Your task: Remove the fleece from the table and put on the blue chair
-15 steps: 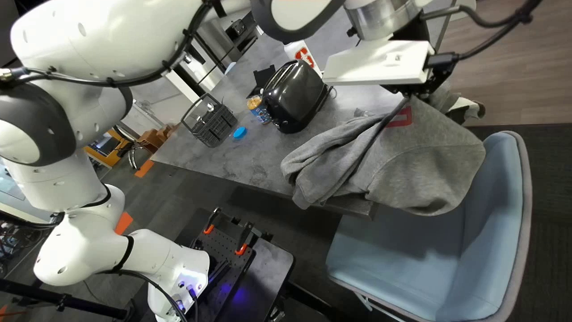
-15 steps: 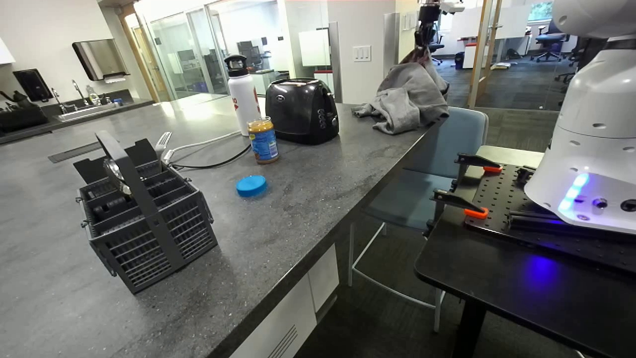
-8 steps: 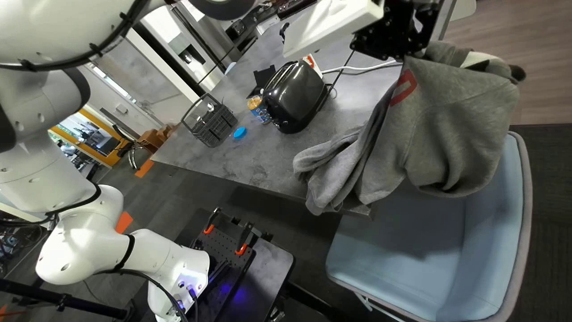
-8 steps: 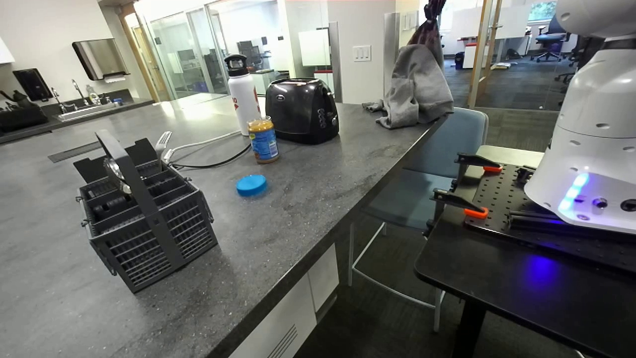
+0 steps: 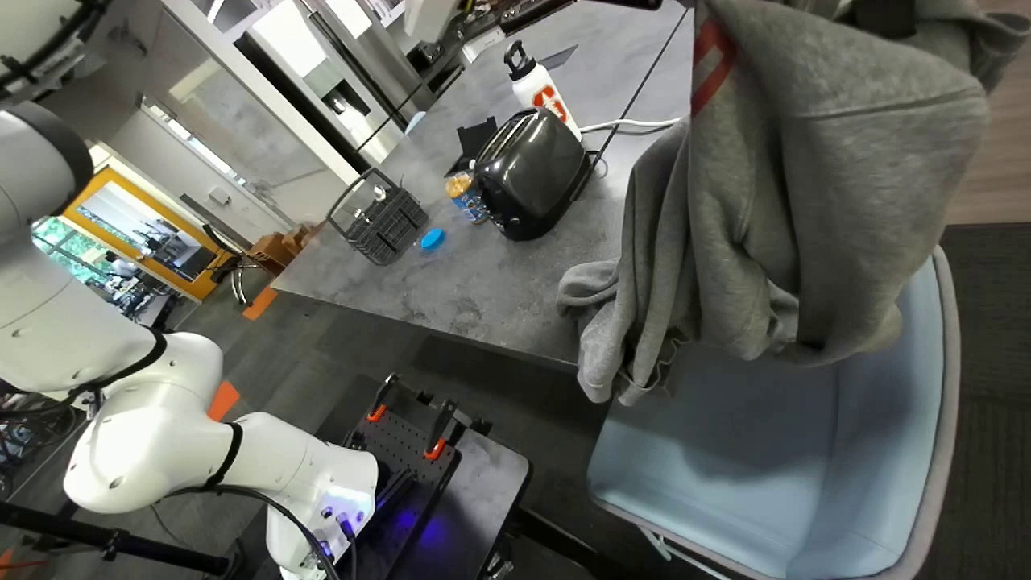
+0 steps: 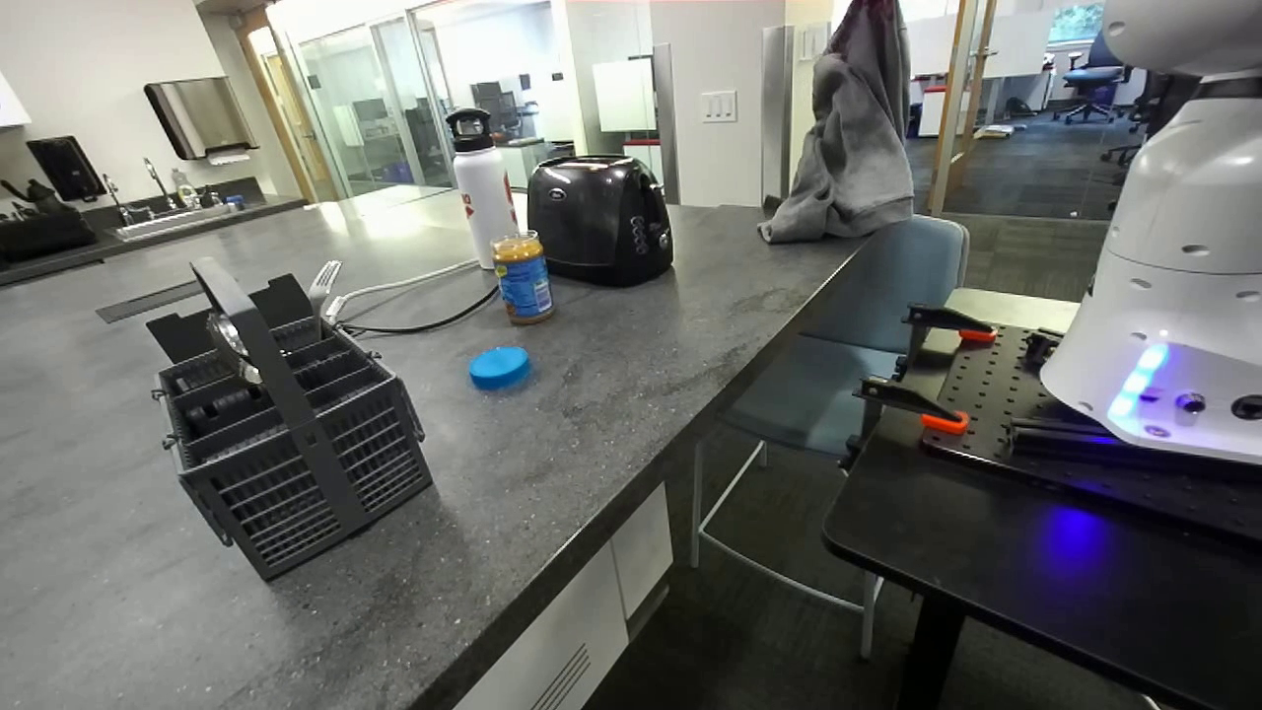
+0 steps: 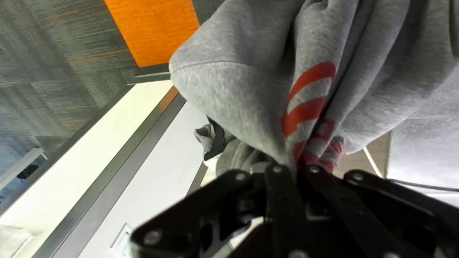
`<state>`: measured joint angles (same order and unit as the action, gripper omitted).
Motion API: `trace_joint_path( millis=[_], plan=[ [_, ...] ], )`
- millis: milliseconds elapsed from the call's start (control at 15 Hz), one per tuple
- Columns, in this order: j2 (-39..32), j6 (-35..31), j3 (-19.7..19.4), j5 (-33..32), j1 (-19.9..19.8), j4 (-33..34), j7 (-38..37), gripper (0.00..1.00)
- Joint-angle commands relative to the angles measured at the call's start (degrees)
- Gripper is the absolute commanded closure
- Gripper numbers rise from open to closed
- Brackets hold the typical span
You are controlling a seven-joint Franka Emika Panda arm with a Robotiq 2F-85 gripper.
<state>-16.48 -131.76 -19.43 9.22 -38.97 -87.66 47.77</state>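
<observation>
The tool [image 7: 297, 171] is closest in the wrist view, pinched tight on the fleece [image 7: 251, 93]. The fleece is gray with some red on it, and it bunches up where the tool squeezes it. It hangs down in folds by a corner of the gray surface [image 5: 483, 282]. I can't tell if its low end touches the surface. In an exterior view the blue chair [image 5: 773, 459] is just beside the surface, and the fleece hides part of its back.

Next, on the surface, is a shiny black toaster [image 5: 532, 173]. A white bottle [image 5: 544, 89] with a black top stands tall near it. A jar [image 5: 465, 197] with a blue label stands just beside the toaster, and a white cord [image 5: 632, 126] lies behind it. A round blue lid [image 5: 432, 239] is near the jar. Past the lid is a dark basket [image 5: 391, 234] with a big handle, set upright, and in an exterior view a fork [image 6: 322, 284] pokes up at its rim. Far away are glass walls [image 6: 380, 108] and some light switches [image 6: 719, 106].
</observation>
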Motion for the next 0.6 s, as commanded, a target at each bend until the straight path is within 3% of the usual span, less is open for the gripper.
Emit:
trace_joint_path(
  millis=[0,533],
  plan=[
    [2.9,-2.2,-0.2,-0.5,-0.8,-0.8,-3.6,0.99],
    [-2.0,-8.7,0.8,3.2,-4.8,4.2,-9.5,0.99]
  ],
)
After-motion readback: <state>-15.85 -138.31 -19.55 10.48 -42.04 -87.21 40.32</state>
